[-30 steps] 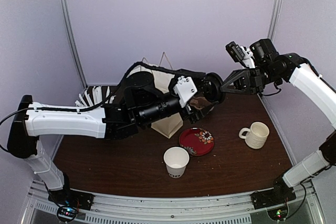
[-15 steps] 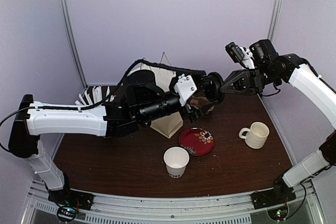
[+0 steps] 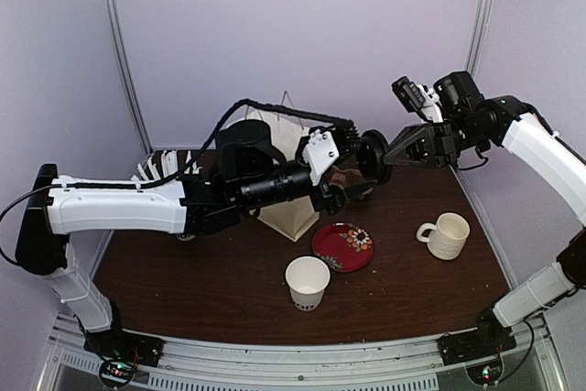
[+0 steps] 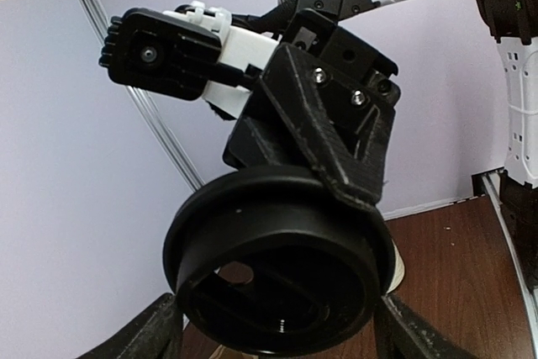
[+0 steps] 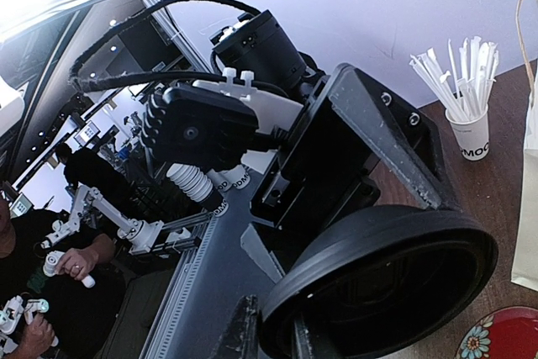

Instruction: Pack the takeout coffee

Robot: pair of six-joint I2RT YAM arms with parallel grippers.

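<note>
The black lid [image 3: 373,155] hangs in mid-air above the table's middle, with my right gripper [image 3: 385,155] shut on its rim. In the right wrist view the lid [image 5: 387,283] fills the lower right and my right gripper [image 5: 277,338] pinches its edge. In the left wrist view the lid [image 4: 277,266] sits between my left gripper's fingers [image 4: 151,334], which stand close on either side; the left gripper [image 4: 277,342] is open. From above, the left gripper [image 3: 352,188] reaches up to the lid from the left. The white paper cup [image 3: 307,281] stands upright and open near the front.
A red patterned plate [image 3: 343,246] lies just behind the cup. A cream ribbed mug [image 3: 446,235] stands to the right. A paper bag [image 3: 291,212] stands behind my left arm. Another paper cup full of white sticks [image 5: 466,124] is at the back left.
My left gripper's fingers have drawn inward around the lid, and the left arm has sunk slightly. The right gripper keeps its hold on the lid in nearly the same spot.
</note>
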